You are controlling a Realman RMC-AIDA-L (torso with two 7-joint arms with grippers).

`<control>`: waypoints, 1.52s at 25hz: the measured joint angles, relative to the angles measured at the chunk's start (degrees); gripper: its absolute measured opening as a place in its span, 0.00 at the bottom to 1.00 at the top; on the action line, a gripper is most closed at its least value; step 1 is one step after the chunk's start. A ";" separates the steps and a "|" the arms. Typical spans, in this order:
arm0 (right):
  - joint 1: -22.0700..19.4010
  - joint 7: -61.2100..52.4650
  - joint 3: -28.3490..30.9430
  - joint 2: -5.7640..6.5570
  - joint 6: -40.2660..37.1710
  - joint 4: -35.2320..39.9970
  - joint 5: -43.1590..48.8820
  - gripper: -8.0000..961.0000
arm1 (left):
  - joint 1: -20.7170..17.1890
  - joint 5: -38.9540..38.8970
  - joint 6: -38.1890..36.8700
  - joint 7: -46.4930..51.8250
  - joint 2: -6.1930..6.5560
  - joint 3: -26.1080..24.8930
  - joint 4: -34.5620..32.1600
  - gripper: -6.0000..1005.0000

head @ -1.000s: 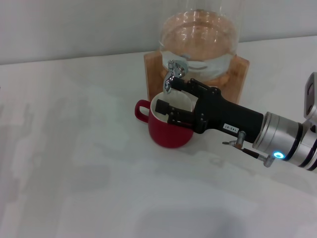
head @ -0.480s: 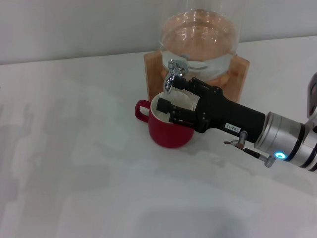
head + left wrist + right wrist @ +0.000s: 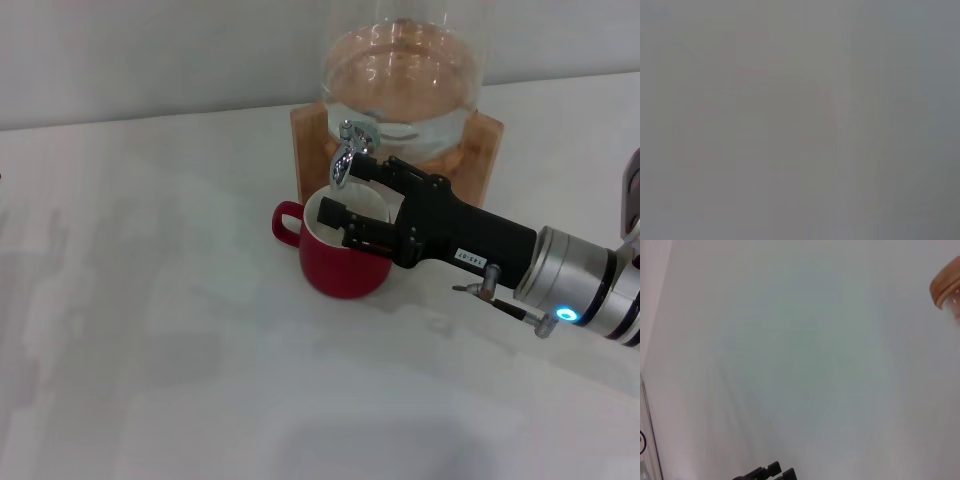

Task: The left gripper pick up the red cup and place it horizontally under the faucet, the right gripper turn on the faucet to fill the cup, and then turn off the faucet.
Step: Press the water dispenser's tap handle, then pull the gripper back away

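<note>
Spreading across the whole head view is one white table (image 3: pixel 150 330), and on it one glass dispenser (image 3: pixel 405 75) seated in one wooden stand (image 3: pixel 480 150) toward the back. Dispenser holds clear liquid, level low on the glass wall. One faucet (image 3: pixel 345 155), chrome, juts from the dispenser's front with its spout curving down over the mug. One red cup (image 3: pixel 340 260) stands upright on the table directly below the spout, just in front of the stand, handle pointing to the robot's left; its white inside shows, but the black fingers cover part of it and any liquid in it cannot be made out. One arm in sight: the right gripper (image 3: pixel 350 195) reaches in from the right edge, silver cuff with a blue light behind it. Its two fingers are spread apart, the upper one beside the faucet's spout, the lower one over the cup's mouth; they grip nothing that can be seen. The left gripper appears nowhere; the left wrist view gives only flat grey. The right wrist view shows pale surface, a bit of the wooden stand (image 3: pixel 945 287) at one edge and black fingertips (image 3: pixel 771 471) at another. Against half a second ago: cup, faucet and right gripper sit in the same places, no visible shift.
</note>
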State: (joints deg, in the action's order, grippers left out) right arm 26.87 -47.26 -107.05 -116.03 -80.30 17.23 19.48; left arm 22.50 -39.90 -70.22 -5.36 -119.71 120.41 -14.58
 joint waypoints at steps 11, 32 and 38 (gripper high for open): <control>-0.26 0.16 0.00 -0.02 -0.08 -0.01 -0.73 0.90 | 0.00 0.00 0.00 0.00 -0.08 0.00 0.00 0.66; -0.51 0.25 0.82 0.11 0.06 -0.01 -1.59 0.90 | 0.17 0.00 0.00 0.00 -0.08 0.00 0.00 0.66; -0.51 0.28 0.90 0.11 0.05 -0.01 -1.59 0.90 | 0.41 0.00 0.00 0.00 -0.08 0.00 0.00 0.66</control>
State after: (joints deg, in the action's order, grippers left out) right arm 26.36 -46.98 -106.15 -115.92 -80.25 17.22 17.89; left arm 22.91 -39.90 -70.22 -5.36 -119.79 120.41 -14.59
